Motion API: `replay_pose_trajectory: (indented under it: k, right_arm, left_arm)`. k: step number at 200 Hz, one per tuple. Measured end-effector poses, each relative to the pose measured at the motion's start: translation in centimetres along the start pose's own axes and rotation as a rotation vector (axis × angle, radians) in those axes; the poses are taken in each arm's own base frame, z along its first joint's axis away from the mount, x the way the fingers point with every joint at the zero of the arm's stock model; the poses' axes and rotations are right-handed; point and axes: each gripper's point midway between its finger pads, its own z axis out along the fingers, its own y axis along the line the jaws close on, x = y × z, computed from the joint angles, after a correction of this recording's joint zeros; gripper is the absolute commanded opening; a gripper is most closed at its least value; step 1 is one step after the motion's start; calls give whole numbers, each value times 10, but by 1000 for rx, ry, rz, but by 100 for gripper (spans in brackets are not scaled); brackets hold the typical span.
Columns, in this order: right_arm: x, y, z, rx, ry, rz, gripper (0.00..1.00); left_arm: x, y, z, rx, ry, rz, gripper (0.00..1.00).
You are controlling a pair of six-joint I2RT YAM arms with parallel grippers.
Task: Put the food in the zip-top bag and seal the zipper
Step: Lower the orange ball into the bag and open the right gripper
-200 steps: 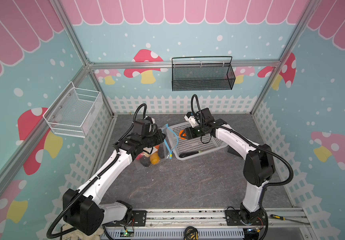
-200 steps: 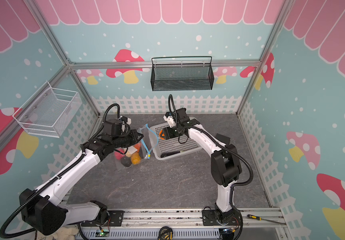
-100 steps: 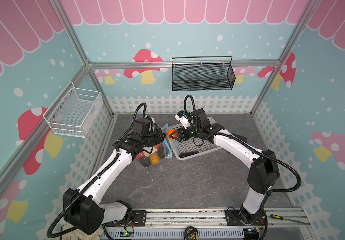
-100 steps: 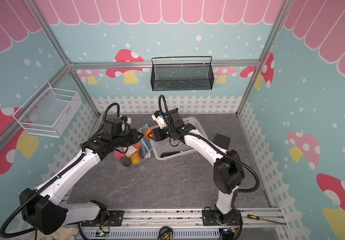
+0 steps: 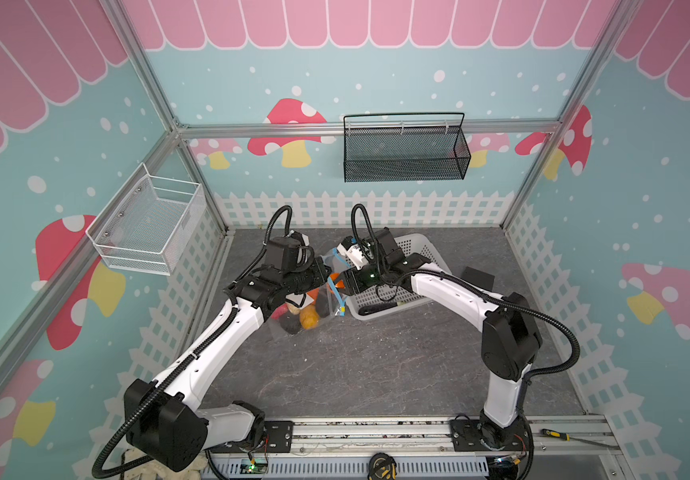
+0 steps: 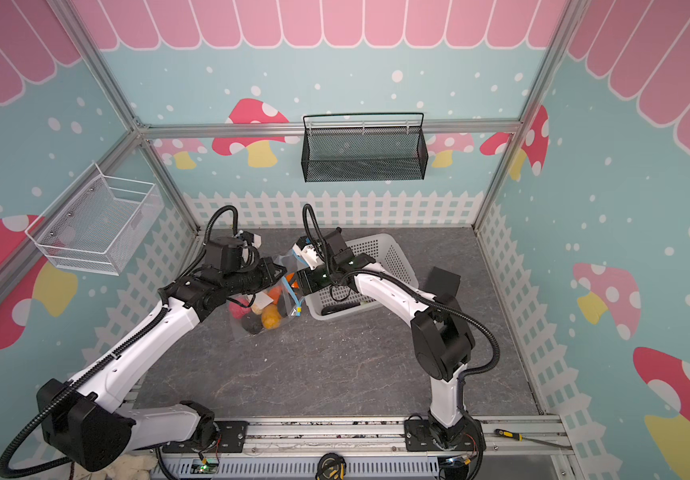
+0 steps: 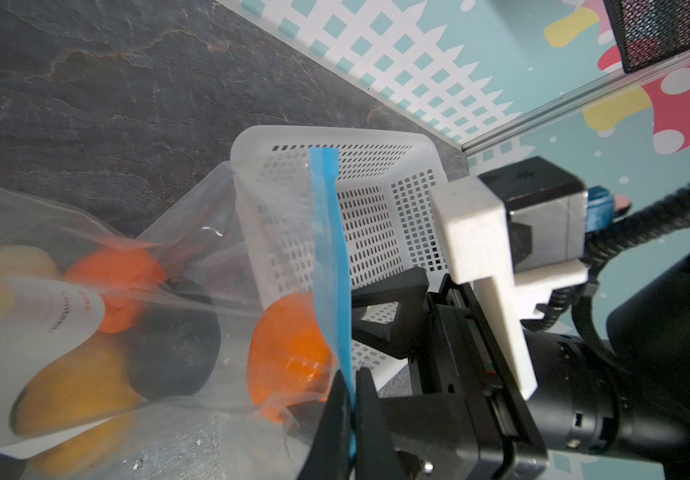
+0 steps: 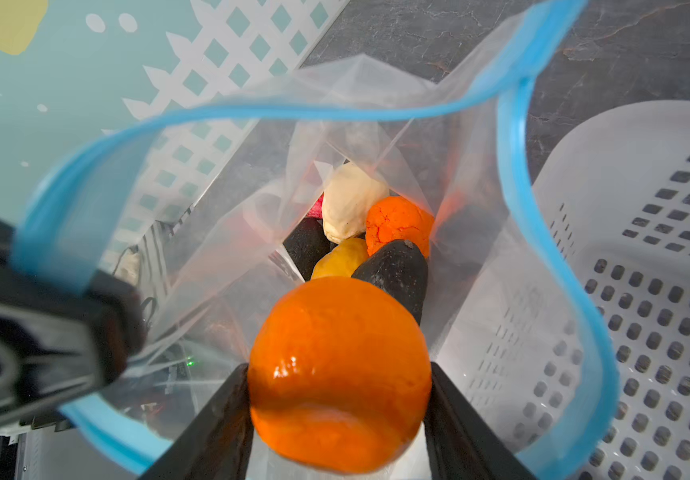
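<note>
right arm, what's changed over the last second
The right gripper carried the bright orange food leftward, from over the white basket to the open mouth of the zip-top bag; its fingers still hold it. Unchanged: the left gripper stays pinched on the zipper, the other foods lie in the bag, and the long dark piece remains in the basket.

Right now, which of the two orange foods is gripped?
The glossy orange, clamped in the right gripper at the bag mouth. The crumbly orange lies loose deep inside, beside the cream piece.
</note>
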Motion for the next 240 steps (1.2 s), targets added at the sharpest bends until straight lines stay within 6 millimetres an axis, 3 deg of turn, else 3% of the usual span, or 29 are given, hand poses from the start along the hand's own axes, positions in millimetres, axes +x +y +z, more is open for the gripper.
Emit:
replay_pose_trajectory:
  k: [75, 147, 240]
  right_arm:
    - [23, -18, 24, 15, 75, 38, 65]
    - [16, -16, 23, 13, 68, 25, 71]
    - [11, -11, 22, 9, 68, 13, 71]
  left_arm:
    - [-1, -2, -4, 6, -8, 3, 0]
    - [-1, -2, -4, 4, -9, 3, 0]
    - [-2, -1, -4, 3, -11, 2, 0]
